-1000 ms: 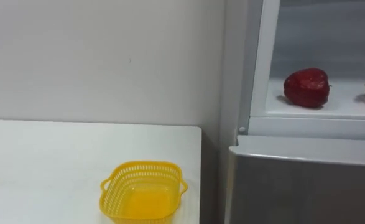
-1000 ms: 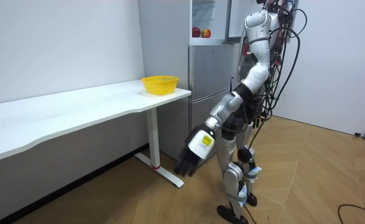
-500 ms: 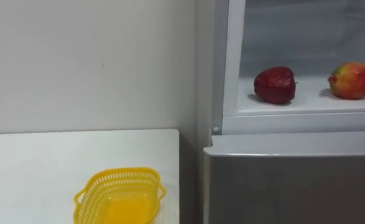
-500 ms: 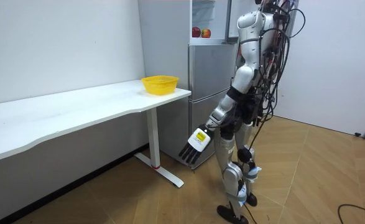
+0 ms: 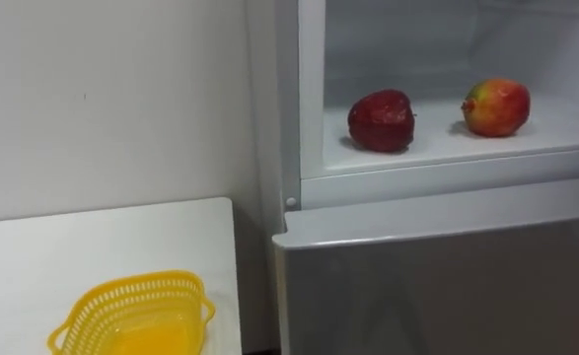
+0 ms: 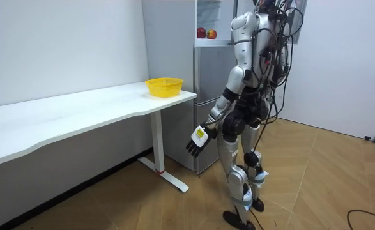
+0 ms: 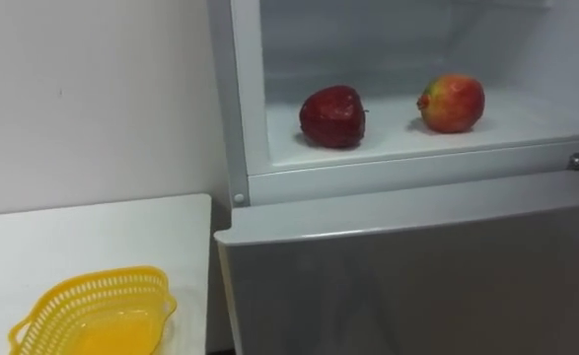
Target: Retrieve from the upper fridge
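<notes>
Now, two apples sit on the shelf of the open upper fridge (image 5: 437, 148), upper right of the eye views. A dark red apple (image 5: 381, 120) lies toward frame centre and a red-and-yellow apple (image 5: 496, 106) further right, apart from each other and untouched.

Room view: the robot stands upright facing the fridge front. Its left hand (image 6: 198, 138) hangs low beside the thigh, mid-frame, fingers loose and apart, holding nothing.

The fruit therefore lies high above and ahead of that hand, and we judge a long upward reach is needed. The dark red apple sits nearer the shelf's frame-left edge, so it is likely the left arm's closer pick. Both are roundish, with no long axis to line up on.

A yellow basket (image 5: 131, 316) sits empty on the white surface (image 5: 102, 242), lower left.
</notes>
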Controlling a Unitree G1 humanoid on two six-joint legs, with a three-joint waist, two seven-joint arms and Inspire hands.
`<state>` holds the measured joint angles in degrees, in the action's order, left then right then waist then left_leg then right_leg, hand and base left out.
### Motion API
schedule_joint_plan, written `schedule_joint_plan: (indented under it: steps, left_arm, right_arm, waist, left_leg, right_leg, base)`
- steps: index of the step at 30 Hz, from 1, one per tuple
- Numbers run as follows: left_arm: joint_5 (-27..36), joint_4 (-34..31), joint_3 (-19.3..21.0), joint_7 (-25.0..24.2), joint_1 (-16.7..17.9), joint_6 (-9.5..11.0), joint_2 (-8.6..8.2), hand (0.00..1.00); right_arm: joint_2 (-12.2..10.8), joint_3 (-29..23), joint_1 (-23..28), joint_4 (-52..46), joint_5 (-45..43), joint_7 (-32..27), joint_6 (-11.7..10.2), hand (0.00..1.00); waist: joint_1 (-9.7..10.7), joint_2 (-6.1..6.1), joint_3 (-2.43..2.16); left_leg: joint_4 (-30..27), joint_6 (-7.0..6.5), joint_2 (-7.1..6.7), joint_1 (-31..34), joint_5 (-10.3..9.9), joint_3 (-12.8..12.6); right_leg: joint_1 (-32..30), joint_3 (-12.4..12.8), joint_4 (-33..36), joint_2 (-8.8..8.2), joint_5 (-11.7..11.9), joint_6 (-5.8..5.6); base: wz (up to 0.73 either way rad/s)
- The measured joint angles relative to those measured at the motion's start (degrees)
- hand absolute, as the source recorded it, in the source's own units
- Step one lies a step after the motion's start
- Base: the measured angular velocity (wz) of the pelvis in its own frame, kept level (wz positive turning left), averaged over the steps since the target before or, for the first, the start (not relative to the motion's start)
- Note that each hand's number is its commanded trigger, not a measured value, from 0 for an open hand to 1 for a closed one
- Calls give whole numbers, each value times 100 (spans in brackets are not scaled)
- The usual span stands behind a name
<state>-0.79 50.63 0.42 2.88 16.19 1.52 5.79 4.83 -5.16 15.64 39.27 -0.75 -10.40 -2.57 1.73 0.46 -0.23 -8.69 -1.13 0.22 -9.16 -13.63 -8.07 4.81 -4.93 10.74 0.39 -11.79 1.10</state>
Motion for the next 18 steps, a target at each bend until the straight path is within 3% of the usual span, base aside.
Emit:
schedule_joint_plan:
  steps: [10,18]
  left_arm:
    - [12,336,-31,-78,-7,409,13,0]
    - [143,893,-87,-112,-121,731,60,0]
  right_arm:
    - [-84,197,400,-3389,131,-129,-332,0]
    - [-64,224,239,-5331,-463,-508,-629,0]
  waist:
    - [125,26,6]
    - [96,92,-12]
  left_leg:
    - [1,0,28,40,0,-141]
    - [-4,0,61,112,0,-286]
  right_leg:
    - [-101,184,10,55,39,15]
    - [-208,270,30,92,86,26]
  base:
    - [-8]
    - [-4]
